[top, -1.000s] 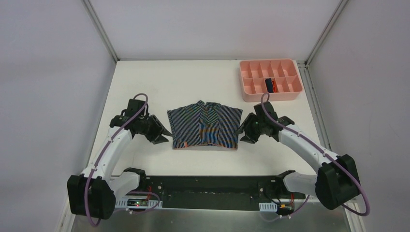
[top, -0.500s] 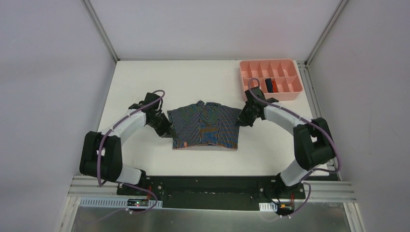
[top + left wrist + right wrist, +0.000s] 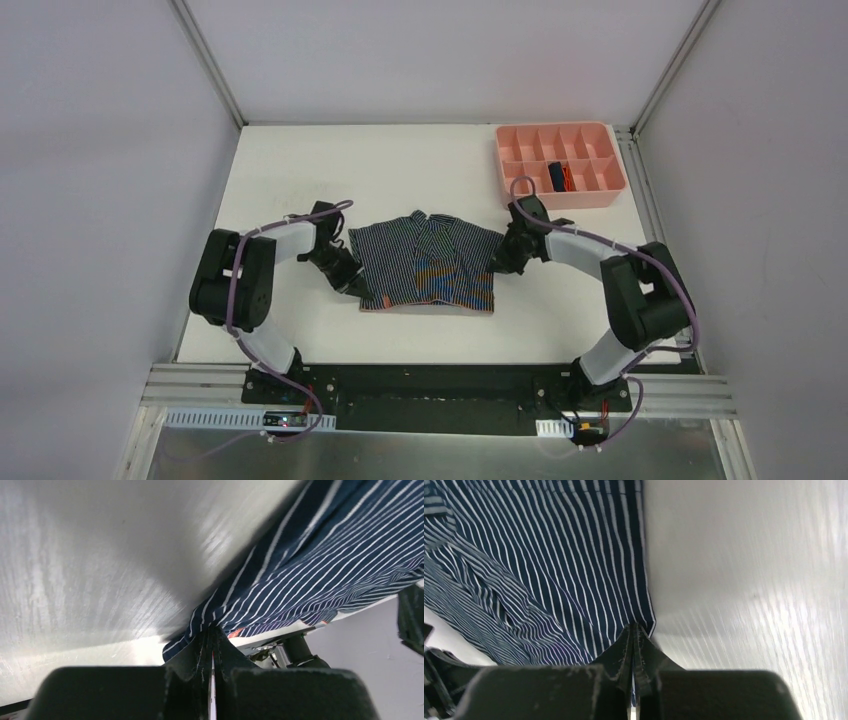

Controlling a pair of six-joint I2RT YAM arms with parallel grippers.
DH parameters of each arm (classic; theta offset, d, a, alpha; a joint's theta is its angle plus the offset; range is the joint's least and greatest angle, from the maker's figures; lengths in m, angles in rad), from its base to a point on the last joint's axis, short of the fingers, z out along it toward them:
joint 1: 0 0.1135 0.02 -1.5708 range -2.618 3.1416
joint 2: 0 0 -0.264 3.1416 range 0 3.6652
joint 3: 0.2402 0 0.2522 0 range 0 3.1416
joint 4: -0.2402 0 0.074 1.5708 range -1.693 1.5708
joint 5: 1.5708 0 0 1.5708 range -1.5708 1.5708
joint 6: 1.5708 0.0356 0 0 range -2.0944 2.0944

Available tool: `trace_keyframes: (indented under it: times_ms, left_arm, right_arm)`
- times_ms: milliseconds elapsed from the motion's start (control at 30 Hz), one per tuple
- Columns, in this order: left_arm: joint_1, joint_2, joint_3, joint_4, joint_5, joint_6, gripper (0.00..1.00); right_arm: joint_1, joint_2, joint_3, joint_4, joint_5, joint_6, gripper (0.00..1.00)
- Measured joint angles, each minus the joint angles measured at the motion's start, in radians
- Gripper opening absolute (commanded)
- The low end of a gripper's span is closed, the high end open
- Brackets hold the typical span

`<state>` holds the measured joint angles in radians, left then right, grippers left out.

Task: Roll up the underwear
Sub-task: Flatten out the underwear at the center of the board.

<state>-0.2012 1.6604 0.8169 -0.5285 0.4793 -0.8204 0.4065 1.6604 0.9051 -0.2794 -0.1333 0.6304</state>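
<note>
A moment ago both pincers stood open, a little way off the striped underwear (image 3: 425,262). Now the left gripper (image 3: 349,279) has come in at the cloth's 8 o'clock side and the right gripper (image 3: 498,262) at its 3 o'clock side. Both are pinched tight on the edge of the cloth. The wrist views show the stripes caught in the closed jaws.

The cloth lies mostly flat in the middle of the table (image 3: 290,160), a bit wrinkled near the left pincer. I think the robot is now ready to shift the cloth on the table. No rolling is done on this one yet.

The other underwear (image 3: 557,177), dark with some orange, sits tucked in a near-row slot of the pink tray (image 3: 503,160), at the table's 1 o'clock corner.

The table is white. Pale grey walls (image 3: 100,150) and metal posts (image 3: 210,65) stand around it.
</note>
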Motion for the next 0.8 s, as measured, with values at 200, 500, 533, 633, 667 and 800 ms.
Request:
trace_keyframes:
  times_ms: [200, 500, 533, 633, 667, 800]
  left_arm:
    - [-0.001, 0.092, 0.144, -0.085, -0.034, 0.06, 0.0]
    - [0.0, 0.175, 0.446, -0.181, -0.158, 0.182, 0.0]
    - [-0.001, 0.171, 0.463, -0.188, -0.16, 0.185, 0.0]
    - [-0.011, 0.131, 0.481, -0.203, -0.176, 0.189, 0.0]
    - [-0.022, 0.109, 0.48, -0.216, -0.178, 0.187, 0.0]
    - [-0.11, 0.023, 0.452, -0.232, -0.199, 0.169, 0.03]
  right_arm:
    - [0.089, -0.183, -0.183, -0.004, 0.009, 0.066, 0.0]
    - [0.213, -0.483, -0.264, -0.212, 0.106, 0.179, 0.0]
    - [0.213, -0.494, -0.251, -0.229, 0.125, 0.177, 0.0]
    - [0.211, -0.503, -0.179, -0.276, 0.195, 0.164, 0.01]
    - [0.204, -0.496, -0.145, -0.288, 0.214, 0.153, 0.03]
    - [0.176, -0.421, -0.044, -0.28, 0.246, 0.117, 0.18]
